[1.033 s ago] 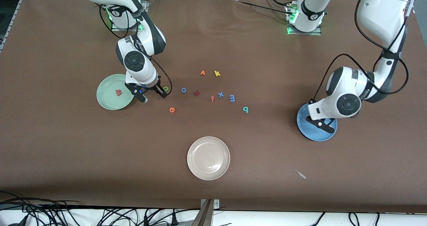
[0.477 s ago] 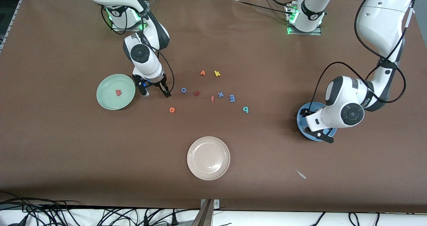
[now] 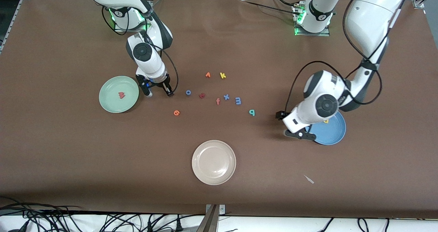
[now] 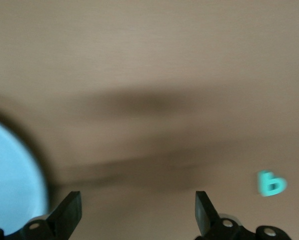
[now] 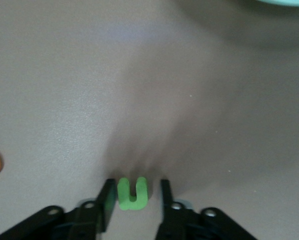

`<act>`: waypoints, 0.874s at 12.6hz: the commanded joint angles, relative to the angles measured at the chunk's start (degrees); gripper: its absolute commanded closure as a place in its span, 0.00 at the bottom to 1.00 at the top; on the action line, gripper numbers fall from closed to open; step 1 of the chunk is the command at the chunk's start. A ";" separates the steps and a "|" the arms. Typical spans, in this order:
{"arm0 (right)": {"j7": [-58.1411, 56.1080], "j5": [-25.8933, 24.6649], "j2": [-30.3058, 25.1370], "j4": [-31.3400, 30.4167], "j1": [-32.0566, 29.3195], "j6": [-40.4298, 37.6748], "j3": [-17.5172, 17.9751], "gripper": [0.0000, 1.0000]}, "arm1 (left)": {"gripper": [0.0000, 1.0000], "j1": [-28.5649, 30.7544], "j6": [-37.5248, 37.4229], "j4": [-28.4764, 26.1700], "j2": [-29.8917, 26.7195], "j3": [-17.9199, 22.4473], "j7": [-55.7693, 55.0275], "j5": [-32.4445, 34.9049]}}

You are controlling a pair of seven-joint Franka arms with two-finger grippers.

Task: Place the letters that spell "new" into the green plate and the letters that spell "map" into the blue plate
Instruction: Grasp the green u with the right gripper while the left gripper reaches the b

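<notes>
- Brown tabletop [image 3: 68, 150], matte and bare apart from three plates and a loose row of foam letters across its middle; cables and aluminium framing edge the room.
- Your left end effector [image 3: 281, 124] has spread its fingers wide and moved off the blue plate [image 3: 333, 134]. The yellow a [image 3: 326, 121] now lies in that plate, so "map" has its first letter.
- It now hangs over bare tabletop between the plate and the teal p [image 3: 252, 112], probably your next pick; the blue m [image 3: 238, 101] waits just past it.
- Your right end effector [image 3: 159, 93] has come down by the green n [image 5: 133, 194]. Its fingers are narrowed around the n, one touching and a sliver of gap at the other, so it is not yet pinched.
- The salmon w [image 3: 121, 95] sits in the green plate; the orange e [image 3: 176, 113] lies nearer the camera, untouched.
</notes>
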 commanded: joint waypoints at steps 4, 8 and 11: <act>-1.27 0.64 -2.80 0.30 0.10 -1.07 -0.14 0.85 | 0.00 -9.15 9.03 -2.94 0.89 0.55 -14.10 0.14; -24.41 0.37 -8.51 1.09 0.01 -12.22 -5.13 0.84 | 0.00 -11.98 10.62 -2.41 4.23 0.47 -25.00 9.44; -49.80 0.37 -11.07 0.92 0.01 -17.51 -13.82 0.83 | 0.11 -12.50 10.53 -2.50 4.85 0.38 -25.81 9.28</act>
